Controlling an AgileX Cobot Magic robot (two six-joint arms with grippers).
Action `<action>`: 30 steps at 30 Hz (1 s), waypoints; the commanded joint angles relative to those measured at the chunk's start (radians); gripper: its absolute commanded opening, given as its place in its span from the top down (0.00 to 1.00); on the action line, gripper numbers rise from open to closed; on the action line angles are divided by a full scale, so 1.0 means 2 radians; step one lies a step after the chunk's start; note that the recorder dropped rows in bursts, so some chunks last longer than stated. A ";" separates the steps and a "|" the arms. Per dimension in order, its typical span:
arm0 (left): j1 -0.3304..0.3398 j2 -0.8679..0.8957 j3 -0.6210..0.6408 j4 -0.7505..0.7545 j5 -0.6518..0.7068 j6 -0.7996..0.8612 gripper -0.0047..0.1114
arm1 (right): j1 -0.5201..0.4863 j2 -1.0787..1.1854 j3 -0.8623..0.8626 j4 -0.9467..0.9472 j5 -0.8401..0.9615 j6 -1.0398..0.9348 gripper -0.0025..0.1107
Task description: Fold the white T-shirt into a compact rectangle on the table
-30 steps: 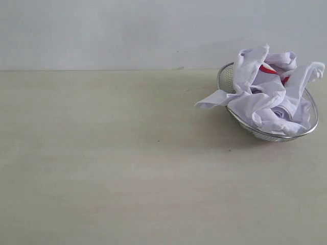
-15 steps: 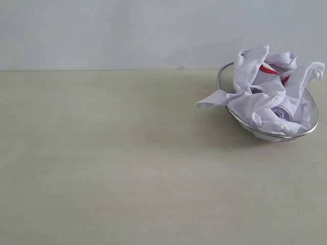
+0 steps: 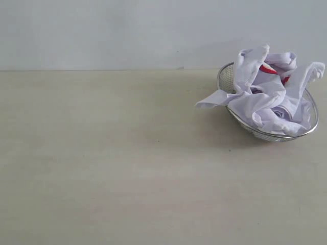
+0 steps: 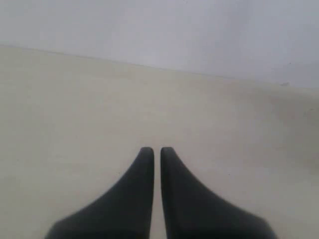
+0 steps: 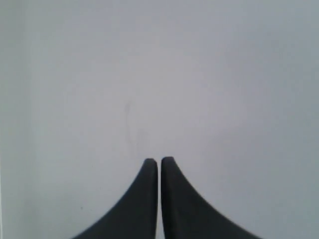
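Observation:
The white T-shirt (image 3: 271, 94) lies crumpled in a heap inside a wire-mesh basket at the far right of the table (image 3: 112, 163), with a bit of red print showing and one corner hanging over the basket's left rim. Neither arm appears in the exterior view. My left gripper (image 4: 157, 149) is shut with nothing between its dark fingers, above bare tabletop. My right gripper (image 5: 159, 160) is also shut and empty, facing a plain pale wall.
The silver wire-mesh basket (image 3: 231, 76) stands near the table's back edge on the right. A pale wall (image 3: 127, 30) rises behind the table.

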 commanded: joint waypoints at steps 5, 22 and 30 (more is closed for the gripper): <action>0.001 -0.001 0.002 0.001 -0.007 -0.003 0.92 | -0.002 0.236 -0.129 0.003 0.184 -0.061 0.98; 0.001 -0.001 0.002 0.001 -0.007 -0.003 0.92 | -0.121 0.708 -0.406 0.213 0.459 -0.221 0.97; 0.001 -0.001 0.002 0.001 -0.007 -0.003 0.92 | -0.145 0.826 -0.407 0.306 0.439 -0.307 0.53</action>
